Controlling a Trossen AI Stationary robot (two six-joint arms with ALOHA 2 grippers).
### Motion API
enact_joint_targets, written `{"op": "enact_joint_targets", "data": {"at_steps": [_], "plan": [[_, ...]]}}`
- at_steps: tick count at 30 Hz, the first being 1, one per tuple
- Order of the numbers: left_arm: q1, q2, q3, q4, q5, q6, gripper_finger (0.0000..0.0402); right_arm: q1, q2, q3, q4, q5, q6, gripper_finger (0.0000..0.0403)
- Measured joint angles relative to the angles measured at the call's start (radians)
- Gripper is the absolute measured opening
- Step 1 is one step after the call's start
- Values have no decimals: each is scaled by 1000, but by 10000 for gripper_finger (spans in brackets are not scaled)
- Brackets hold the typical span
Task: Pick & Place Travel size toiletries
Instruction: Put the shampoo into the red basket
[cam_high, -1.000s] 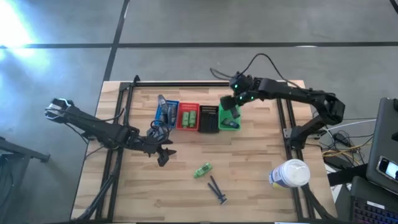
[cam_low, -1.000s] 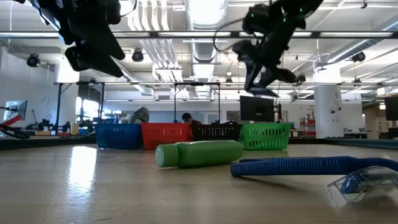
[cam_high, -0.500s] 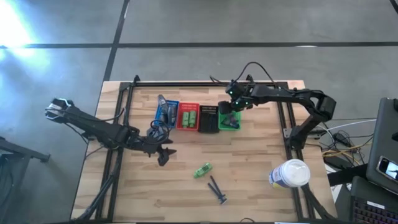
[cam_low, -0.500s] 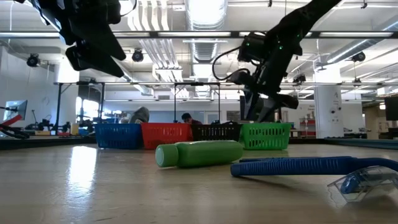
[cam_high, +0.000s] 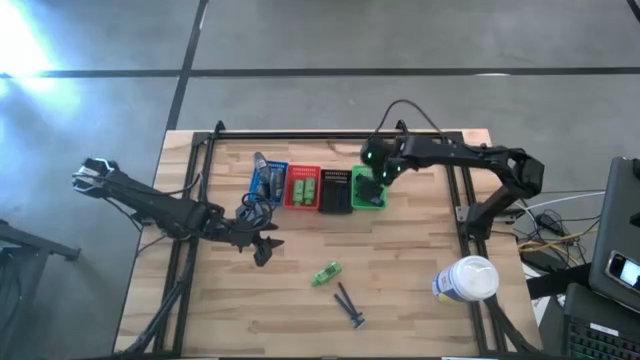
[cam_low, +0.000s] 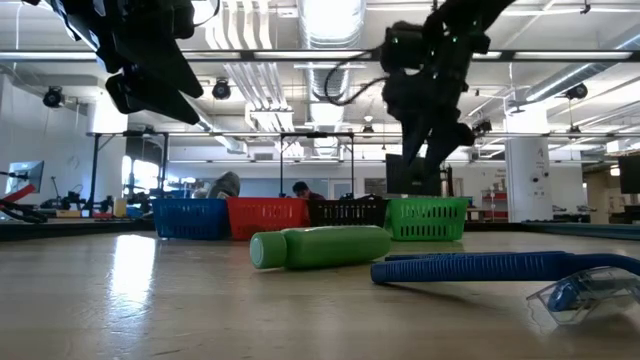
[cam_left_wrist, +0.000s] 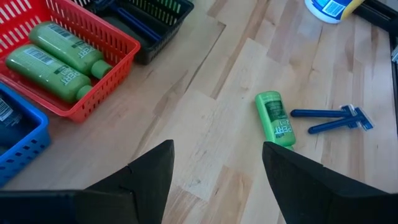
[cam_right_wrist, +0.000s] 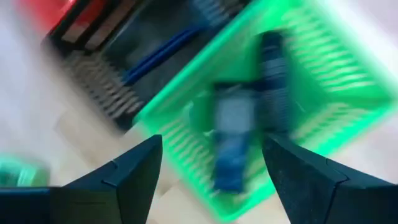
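One bright green tube (cam_high: 325, 273) lies on its side on the table, with two dark-blue razors (cam_high: 350, 303) next to it toward the near edge. My left gripper (cam_left_wrist: 214, 180) hovers open above the table left of the tube (cam_left_wrist: 275, 119) and the razors (cam_left_wrist: 329, 117), touching nothing. My right gripper (cam_right_wrist: 211, 180) is open and empty above the green basket (cam_right_wrist: 292, 93), where blurred grey and dark items lie. In the low view it (cam_low: 425, 150) hangs over that basket (cam_low: 428, 218). Two green tubes (cam_left_wrist: 56, 59) lie in the red basket.
Four mesh baskets stand in a row toward the far edge: blue (cam_high: 268, 183), red (cam_high: 303, 187), black (cam_high: 335, 190), green (cam_high: 368, 188). A large white tub (cam_high: 467, 280) stands near the table's right near corner. Bare wood lies around the tube and razors.
My right gripper has moved toward the table's near edge over the green basket, dipped a little and opened. My left arm has kept still. The tube and razors on the table have not moved.
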Motion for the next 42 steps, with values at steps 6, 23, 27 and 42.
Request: {"op": "enact_joint_targets", "data": {"at_steps": [6,23,27,42], "plan": [[0,2,0,2,39,0,250,248,5,-4,-16,-10,-41,267],[-50,108,0,57,136,0,250,763,6,-12,-67,103,611,229],[-84,176,38,57,89,-55,250,875,7,-12,-141,128,896,241],[-70,632,533,-193,60,-43,254,1008,-45,-59,-394,93,1179,299]]}}
